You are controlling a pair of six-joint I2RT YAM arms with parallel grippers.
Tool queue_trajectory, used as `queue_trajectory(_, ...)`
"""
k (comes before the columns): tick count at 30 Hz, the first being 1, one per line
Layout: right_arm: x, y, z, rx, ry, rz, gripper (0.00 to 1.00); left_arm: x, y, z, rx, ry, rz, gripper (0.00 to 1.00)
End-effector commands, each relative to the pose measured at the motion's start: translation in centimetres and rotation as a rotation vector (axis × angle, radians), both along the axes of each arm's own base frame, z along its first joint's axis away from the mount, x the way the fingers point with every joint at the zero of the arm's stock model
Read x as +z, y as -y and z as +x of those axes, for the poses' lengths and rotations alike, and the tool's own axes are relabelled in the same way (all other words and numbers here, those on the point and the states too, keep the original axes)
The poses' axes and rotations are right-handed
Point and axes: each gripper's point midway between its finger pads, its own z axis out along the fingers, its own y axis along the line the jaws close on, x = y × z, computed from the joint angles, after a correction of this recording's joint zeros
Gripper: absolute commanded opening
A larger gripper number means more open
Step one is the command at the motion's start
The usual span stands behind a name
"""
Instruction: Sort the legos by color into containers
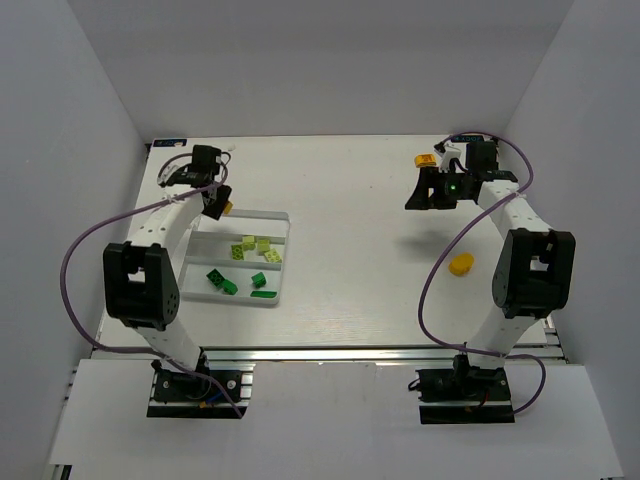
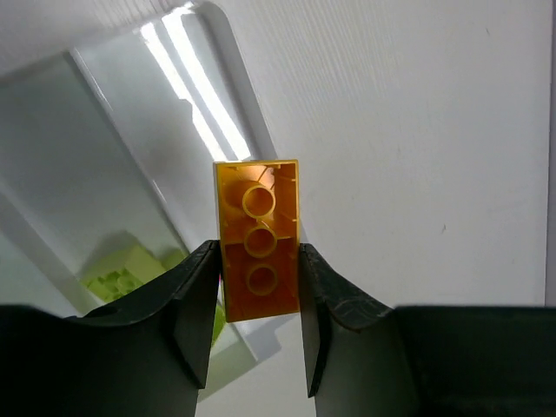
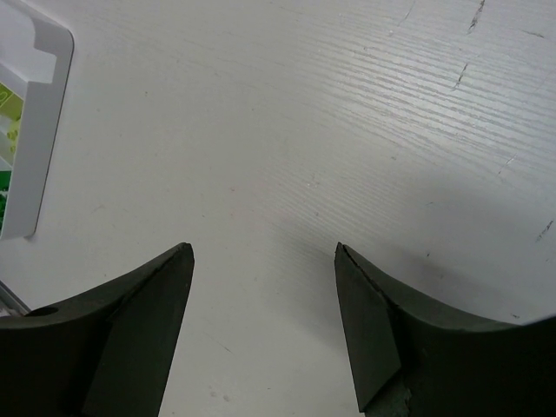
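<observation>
My left gripper (image 1: pixel 220 203) is shut on an orange brick (image 1: pixel 229 207) and holds it above the far left corner of the white three-compartment tray (image 1: pixel 258 222). In the left wrist view the brick (image 2: pixel 258 234) stands underside-out between the fingers, over the tray's edge (image 2: pixel 104 130). Lime bricks (image 1: pixel 252 247) lie in the middle compartment and dark green bricks (image 1: pixel 230 283) in the near one. My right gripper (image 1: pixel 424 197) is open and empty above bare table (image 3: pixel 263 254). Another orange brick (image 1: pixel 425 160) lies behind it. A rounded yellow-orange piece (image 1: pixel 461 264) lies beside the right arm.
White walls close the table on the left, right and back. The tray's corner (image 3: pixel 43 113) shows at the left edge of the right wrist view. Lime bricks (image 2: pixel 122 271) show below my left fingers.
</observation>
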Motion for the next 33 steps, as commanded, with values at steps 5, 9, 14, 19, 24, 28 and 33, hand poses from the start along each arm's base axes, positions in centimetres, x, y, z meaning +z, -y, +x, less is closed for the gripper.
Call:
queue_trajectory(5, 1.6, 0.0, -0.5, 0.01, 0.045, -0.019, 0.72, -2.9, -2.7, 1.0, 0.139, -0.119, -0.051, 0.0)
queue_trajectory(9, 1.8, 0.1, -0.3, 0.008, 0.048, -0.022, 0.74, -3.9, -3.1, 1.5, 0.156, -0.127, -0.078, 0.0)
queue_trajectory(14, 1.9, 0.0, -0.2, 0.038, 0.055, -0.028, 0.88, -4.7, -3.4, 2.0, 0.161, -0.139, -0.08, 0.24)
queue_trajectory(19, 1.9, 0.9, 0.0, 0.076, 0.09, -0.107, 0.89, -4.5, -3.0, 2.1, 0.136, -0.132, -0.094, 0.57)
queue_trajectory(24, 3.0, 2.0, 0.5, 0.087, 0.149, -0.181, 0.89, -4.5, -3.1, 1.2, 0.137, -0.113, -0.11, 0.75)
queue_trajectory(28, 4.1, 2.7, 0.7, 0.08, 0.164, -0.212, 0.89, -3.2, -2.7, 1.3, 0.088, -0.075, -0.119, 0.77)
queue_trajectory(33, 4.6, 7.0, 0.7, -0.029, 0.167, -0.392, 0.68, 4.5, 0.4, 4.2, -0.33, 0.221, -0.054, 0.37)
